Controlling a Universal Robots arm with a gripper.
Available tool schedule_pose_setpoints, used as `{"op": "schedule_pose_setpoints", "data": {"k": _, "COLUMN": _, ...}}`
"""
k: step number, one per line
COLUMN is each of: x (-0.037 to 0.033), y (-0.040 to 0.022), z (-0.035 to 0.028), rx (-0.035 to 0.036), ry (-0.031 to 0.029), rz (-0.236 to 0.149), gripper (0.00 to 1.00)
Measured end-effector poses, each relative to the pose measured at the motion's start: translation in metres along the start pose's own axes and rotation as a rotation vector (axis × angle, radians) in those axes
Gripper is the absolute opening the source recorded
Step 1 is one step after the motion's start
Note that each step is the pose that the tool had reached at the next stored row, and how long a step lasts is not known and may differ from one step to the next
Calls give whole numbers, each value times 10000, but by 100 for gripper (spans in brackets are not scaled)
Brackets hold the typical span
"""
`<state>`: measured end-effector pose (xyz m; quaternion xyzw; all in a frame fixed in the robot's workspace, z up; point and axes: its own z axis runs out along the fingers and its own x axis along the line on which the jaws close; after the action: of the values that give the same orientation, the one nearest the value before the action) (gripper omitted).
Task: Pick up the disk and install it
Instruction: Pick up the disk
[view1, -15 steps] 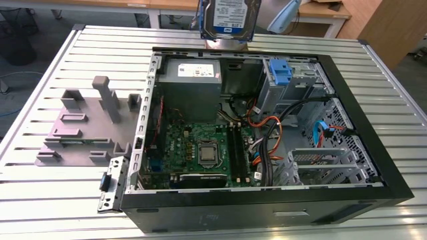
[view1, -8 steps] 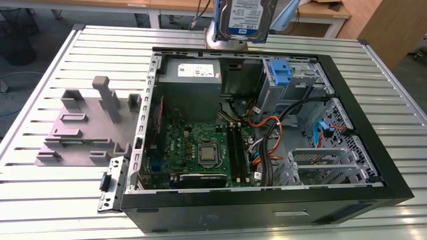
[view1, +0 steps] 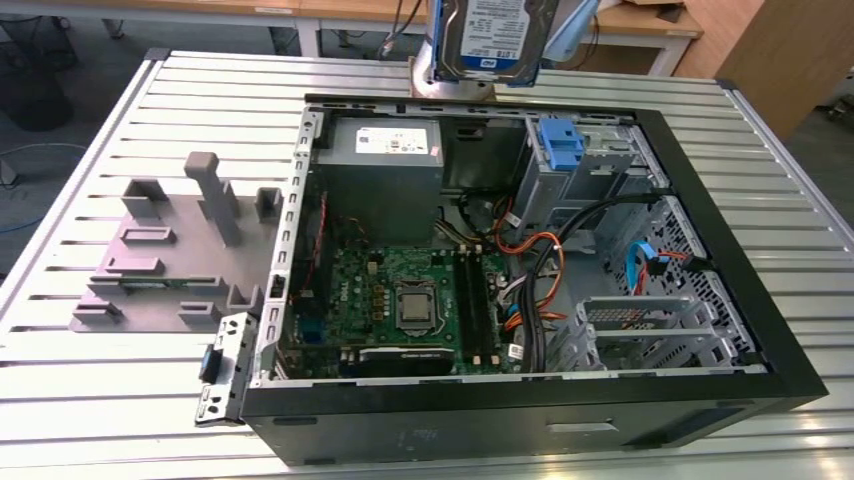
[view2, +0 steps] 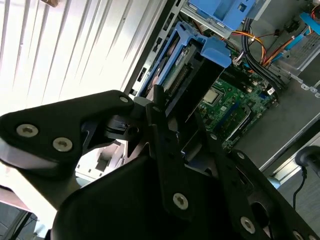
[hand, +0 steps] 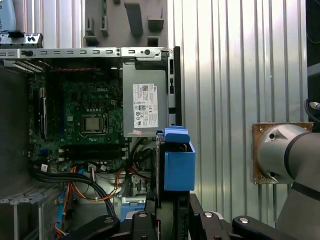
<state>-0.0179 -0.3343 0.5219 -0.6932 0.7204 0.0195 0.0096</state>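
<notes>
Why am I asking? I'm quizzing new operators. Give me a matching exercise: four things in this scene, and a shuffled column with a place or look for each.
1. the disk
2. motherboard
3. power supply
4. grey fixture block

A. on the slatted table, at the exterior view's left of the computer case
B. green, lying flat inside the case
C. held up by the gripper, off the table
D. grey box with a white sticker, inside the case

Pairs: 1-C, 2-B, 3-D, 4-A.
</notes>
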Motion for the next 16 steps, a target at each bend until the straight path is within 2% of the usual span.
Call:
{"op": "schedule_pose_setpoints", "data": {"k": 5, "x": 93, "y": -3, "z": -1, "rx": 0, "ry": -1, "rz": 2, "gripper": 35}}
{"op": "schedule_pose_setpoints", "data": {"k": 16, "x": 440, "y": -16, "z": 7, "rx": 0, "ry": -2, "rz": 1, "gripper": 35}}
